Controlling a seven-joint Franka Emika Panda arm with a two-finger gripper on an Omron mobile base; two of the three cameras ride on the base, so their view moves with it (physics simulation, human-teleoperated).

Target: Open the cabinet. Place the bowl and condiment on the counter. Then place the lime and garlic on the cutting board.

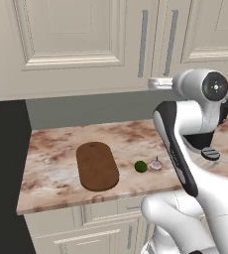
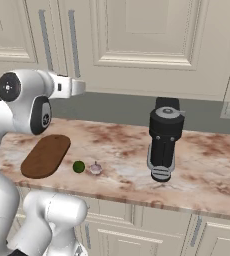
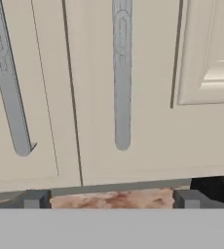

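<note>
Dark brown oval wooden cutting board (image 1: pixel 97 166), rounded at both ends, lying flat on the left part of the long marble-look counter (image 1: pixel 56 149), mottled pink-brown and white, bare on top. Small round dark green lime (image 1: pixel 141 166), on the counter to the right of the board and apart from it. Whitish-pink garlic bulb (image 1: pixel 156 164) with a thin pointed stem tip, just beside the lime on its right, near the counter's front edge. Black cylindrical appliance (image 2: pixel 163 145) with a grey cap, upright on the counter well to the right of the garlic. Above, the large cream-white wall cabinet (image 1: pixel 71 44) with raised-panel doors, both doors shut; two long grey bar handles (image 3: pixel 121 73) hang side by side at the seam between the doors. White arm's two-finger gripper (image 3: pixel 111 199), raised in front of the wall cabinet doors near the handles, jaws spread wide, nothing between the dark fingertips (image 3: pixel 35 199).
</note>
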